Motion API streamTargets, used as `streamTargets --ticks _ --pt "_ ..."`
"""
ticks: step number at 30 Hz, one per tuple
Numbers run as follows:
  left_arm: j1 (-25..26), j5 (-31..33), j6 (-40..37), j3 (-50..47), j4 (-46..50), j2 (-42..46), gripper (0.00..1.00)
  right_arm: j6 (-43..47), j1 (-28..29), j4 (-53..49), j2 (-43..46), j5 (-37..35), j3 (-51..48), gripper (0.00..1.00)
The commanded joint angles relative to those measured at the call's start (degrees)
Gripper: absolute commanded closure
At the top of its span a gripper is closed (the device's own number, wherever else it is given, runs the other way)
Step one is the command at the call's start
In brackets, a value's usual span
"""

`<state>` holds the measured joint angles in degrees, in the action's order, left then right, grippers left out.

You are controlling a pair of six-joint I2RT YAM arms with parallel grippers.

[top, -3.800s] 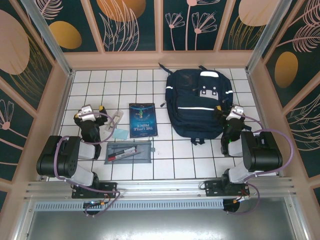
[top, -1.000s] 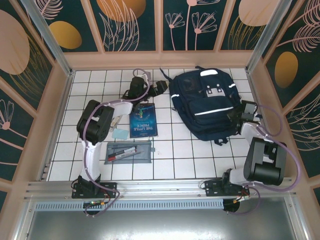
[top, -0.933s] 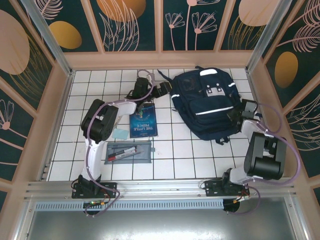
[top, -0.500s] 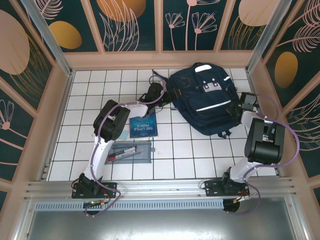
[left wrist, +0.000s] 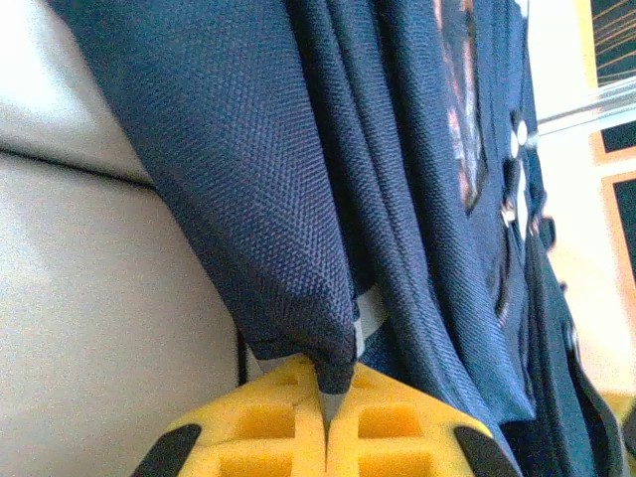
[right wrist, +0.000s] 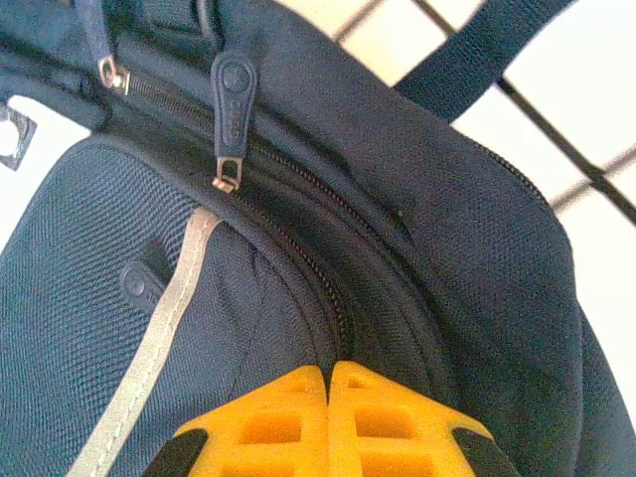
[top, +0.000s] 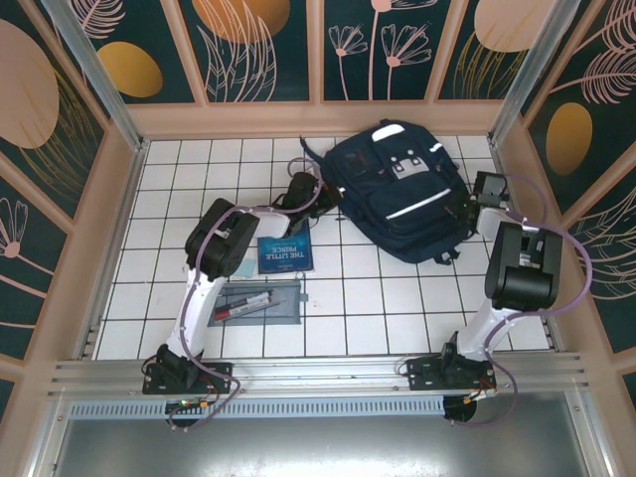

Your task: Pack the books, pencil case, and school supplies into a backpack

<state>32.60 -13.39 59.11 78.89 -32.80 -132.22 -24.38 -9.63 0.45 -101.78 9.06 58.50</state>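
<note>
The backpack (top: 397,189) lies at 1 o'clock on the table (top: 199,169). It is soft, floppy fabric, so grip it at seams or edges. The left gripper (left wrist: 326,397) is clamped on its 9 o'clock edge. The right gripper (right wrist: 328,373) is pinched shut on its 3 o'clock seam.

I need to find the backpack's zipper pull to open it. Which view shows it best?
Right wrist view: the zipper pull lies large and sharp on the backpack. The top external view shows the whole backpack, its zippers too small. The left wrist view shows its fabric folds close up.
</note>
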Motion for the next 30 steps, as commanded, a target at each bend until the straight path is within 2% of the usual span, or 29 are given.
streamTargets --ticks 1,2,4,6,9,15,20,24,28,30 --pt "1.3 -2.0 4.7 -7.5 -5.2 8.4 1.00 3.2 5.1 -2.0 -3.9 0.4 7.9 0.99" --pt "1.7 -2.0 5.7 -9.1 -5.9 10.1 1.00 3.4 6.2 -2.7 -4.9 0.0 10.1 0.96" --pt "2.6 -1.4 7.7 -10.9 -6.7 12.1 1.00 3.1 7.8 -4.1 -6.1 -0.3 13.8 0.83" --pt "3.4 -1.6 9.8 -11.0 -7.4 12.8 1.00 2.4 9.1 -6.2 -6.0 -0.7 16.3 0.53" --pt "4.5 0.4 11.4 -10.9 -9.0 13.6 1.00 0.3 10.4 -11.0 -2.8 -1.7 18.4 0.40" --pt "6.2 7.2 16.5 -11.4 -17.6 14.8 1.00 -4.0 13.9 -18.9 12.3 -0.7 12.3 0.36" --pt "6.9 8.5 20.1 -8.6 -20.6 13.6 1.00 -9.5 20.1 -19.7 25.7 2.2 2.4 0.37" --pt "7.3 8.8 22.3 -7.5 -20.3 13.9 1.00 -17.6 28.5 -11.2 31.6 5.4 -8.0 0.38" --pt "7.6 10.0 22.6 -8.1 -19.4 15.5 1.00 -24.4 34.2 -1.0 31.3 4.7 -16.7 0.40" --pt "7.6 10.4 22.4 -8.4 -18.7 16.4 1.00 -24.6 36.2 5.3 29.6 5.3 -19.8 0.40"
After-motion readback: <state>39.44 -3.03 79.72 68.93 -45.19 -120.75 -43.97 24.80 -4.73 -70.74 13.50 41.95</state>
